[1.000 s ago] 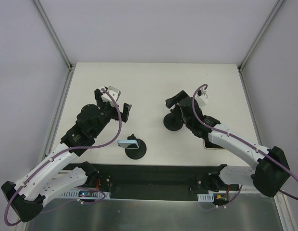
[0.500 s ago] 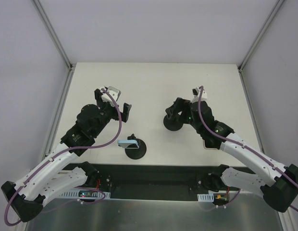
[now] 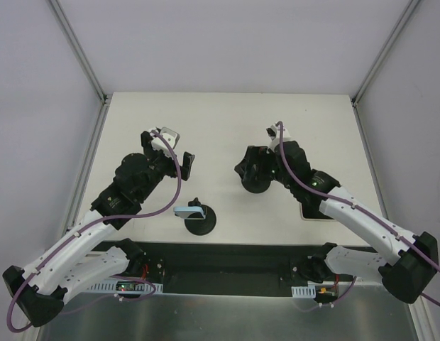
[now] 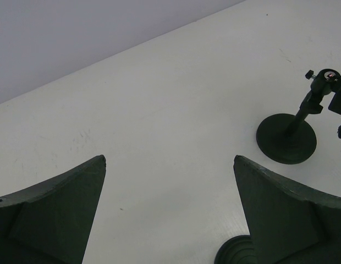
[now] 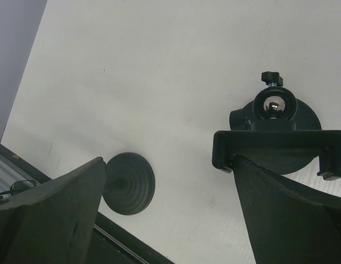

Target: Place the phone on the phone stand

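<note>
At the near edge of the desk (image 3: 220,121), just ahead of the two arm bases, the near stand (image 3: 202,222) is sitting on its round black foot, and a pale blue piece (image 3: 187,211) is jutting out from its top toward the left. To the right of it, at about the same depth, the phone (image 3: 310,212) is lying flat on the desk as a dark slab with a pale rim. It is partly hidden under the right forearm and is sitting on neither stand. Farther in, the far stand (image 5: 278,144) is standing upright on its own round base, with a ball joint and a wide black clamp bracket at the top. The right pincer (image 5: 169,160) is hovering over it with its fingers spread wide and pinching nothing. In the wrist view one finger is overlapping the lower edge of the bracket (whether it is touching cannot be told). On the left side of the desk, at a similar depth, the left pincer (image 4: 169,159) is also hanging fully spread and empty above bare desk, well apart from both stands. Its camera is looking toward the far stand on its right.
</note>
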Tool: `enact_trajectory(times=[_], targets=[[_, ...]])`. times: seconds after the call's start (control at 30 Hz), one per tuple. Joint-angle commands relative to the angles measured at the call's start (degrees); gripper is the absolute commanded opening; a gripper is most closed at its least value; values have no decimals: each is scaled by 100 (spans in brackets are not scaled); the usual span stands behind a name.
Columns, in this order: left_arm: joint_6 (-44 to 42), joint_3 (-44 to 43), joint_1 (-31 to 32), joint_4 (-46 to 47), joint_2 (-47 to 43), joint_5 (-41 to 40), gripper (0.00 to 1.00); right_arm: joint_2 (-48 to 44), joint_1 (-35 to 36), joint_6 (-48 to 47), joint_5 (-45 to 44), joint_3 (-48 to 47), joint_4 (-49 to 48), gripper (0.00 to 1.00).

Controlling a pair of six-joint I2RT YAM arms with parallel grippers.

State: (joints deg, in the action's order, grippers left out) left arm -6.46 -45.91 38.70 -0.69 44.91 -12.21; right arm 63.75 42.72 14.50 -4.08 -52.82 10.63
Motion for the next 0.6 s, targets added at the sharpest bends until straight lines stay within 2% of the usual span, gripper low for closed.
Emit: enact_trajectory(times=[0.0,0.07,0.17,0.2,0.27,0.3,0.37,0.4,0.43,0.5,0.53,0.57], targets=[[13,3,68,166,27,-27,99,-317,-9,-52,-73,-97,-106,100],[13,21,68,166,27,-18,99,-529,-9,-114,-452,-53,104,100],[22,3,68,174,36,-27,99,-1047,-9,26,-1733,-18,824,100],[31,-6,68,174,36,-19,99,-1353,-9,105,-2650,34,1200,100],[66,-14,68,174,10,60,99,-1662,-27,324,-3665,218,1545,100],[101,-14,68,166,-8,78,99,-1907,-70,473,-4619,419,2017,100],[110,-14,59,174,-34,87,99,-2189,-456,1341,-5206,526,2686,99],[118,-23,68,157,-43,87,99,-2269,-701,1762,-5104,596,3394,98],[127,-23,68,157,-52,96,99,-2340,-1304,2219,-4868,649,3645,98],[145,-23,68,157,-61,113,99,-2490,-2010,2512,-3666,825,4042,100],[145,-15,68,148,-61,105,99,-2490,-2709,2731,-3218,860,4191,100],[127,-14,76,157,-61,105,99,-2394,-3047,2786,-2387,870,4532,100]])
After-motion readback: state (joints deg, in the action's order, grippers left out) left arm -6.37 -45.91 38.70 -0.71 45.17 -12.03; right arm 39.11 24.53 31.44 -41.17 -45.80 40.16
